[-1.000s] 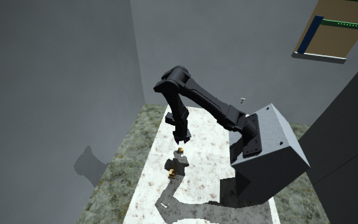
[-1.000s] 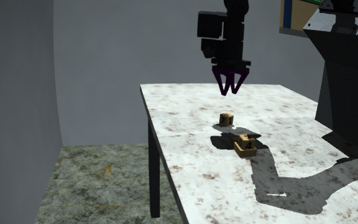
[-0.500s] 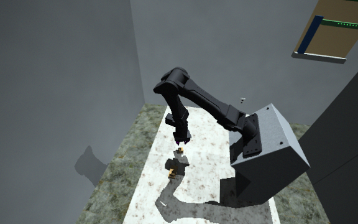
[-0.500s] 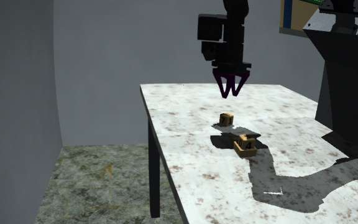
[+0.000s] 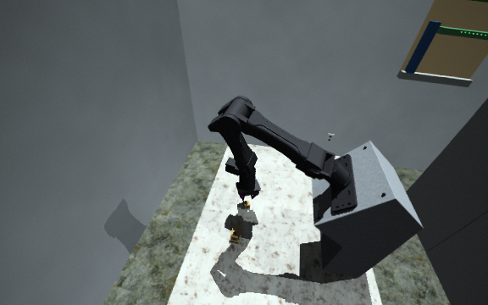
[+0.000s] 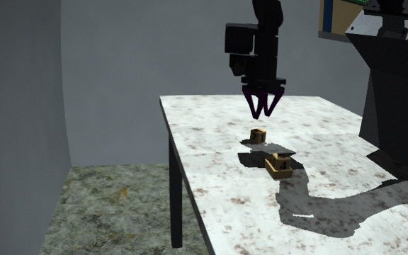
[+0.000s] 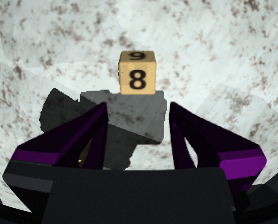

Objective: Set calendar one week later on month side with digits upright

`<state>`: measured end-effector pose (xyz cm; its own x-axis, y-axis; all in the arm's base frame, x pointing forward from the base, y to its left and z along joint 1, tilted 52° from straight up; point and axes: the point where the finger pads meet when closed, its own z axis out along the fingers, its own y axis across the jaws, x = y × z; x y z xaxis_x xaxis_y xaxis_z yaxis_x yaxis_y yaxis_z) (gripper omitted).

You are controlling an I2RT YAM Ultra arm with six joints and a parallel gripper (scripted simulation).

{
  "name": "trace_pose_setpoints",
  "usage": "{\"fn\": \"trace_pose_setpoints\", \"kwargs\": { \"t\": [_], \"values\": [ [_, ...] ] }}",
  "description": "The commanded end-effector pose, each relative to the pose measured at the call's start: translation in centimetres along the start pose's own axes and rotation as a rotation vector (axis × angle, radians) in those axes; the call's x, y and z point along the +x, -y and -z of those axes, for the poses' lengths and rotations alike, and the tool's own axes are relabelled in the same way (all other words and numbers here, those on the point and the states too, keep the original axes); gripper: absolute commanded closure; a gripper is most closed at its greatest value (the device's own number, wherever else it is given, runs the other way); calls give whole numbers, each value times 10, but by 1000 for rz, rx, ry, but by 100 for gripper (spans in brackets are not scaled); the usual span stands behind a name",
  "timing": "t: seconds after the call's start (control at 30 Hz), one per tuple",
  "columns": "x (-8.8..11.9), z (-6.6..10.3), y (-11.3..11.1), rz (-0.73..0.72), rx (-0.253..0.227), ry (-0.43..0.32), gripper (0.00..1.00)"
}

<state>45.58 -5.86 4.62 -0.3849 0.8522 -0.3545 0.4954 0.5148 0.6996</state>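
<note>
A small wooden cube [image 5: 244, 205] [image 6: 258, 136] [image 7: 137, 72] stands alone on the table, outside the tray. The wrist view shows an 8 on its side; the exterior view shows a 7 and a 1. The wooden tray [image 6: 278, 174] [image 5: 233, 241] lies flat a little nearer the front, in the arm's shadow, with the other cube [image 6: 280, 163] in it, showing a 4. My gripper [image 5: 248, 196] [image 6: 262, 115] [image 7: 138, 109] hangs above the loose cube, well clear of it, pointing down. Its fingers are partly open with nothing between them.
The white speckled table [image 6: 225, 198] [image 5: 278, 254] has its left edge close to the cubes. The arm's grey pedestal [image 5: 367, 203] [image 6: 395, 106] stands at the right. A framed board [image 5: 451, 42] hangs on the back wall.
</note>
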Motion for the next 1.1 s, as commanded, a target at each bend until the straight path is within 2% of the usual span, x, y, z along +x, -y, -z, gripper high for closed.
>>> {"fn": "trace_pose_setpoints", "kwargs": {
  "t": [0.0,0.6,1.07],
  "values": [
    [-6,-2,-2,1,-6,23,55],
    [-7,-22,-2,0,-6,23,55],
    [-7,-25,-2,0,-6,23,55]
  ]
}}
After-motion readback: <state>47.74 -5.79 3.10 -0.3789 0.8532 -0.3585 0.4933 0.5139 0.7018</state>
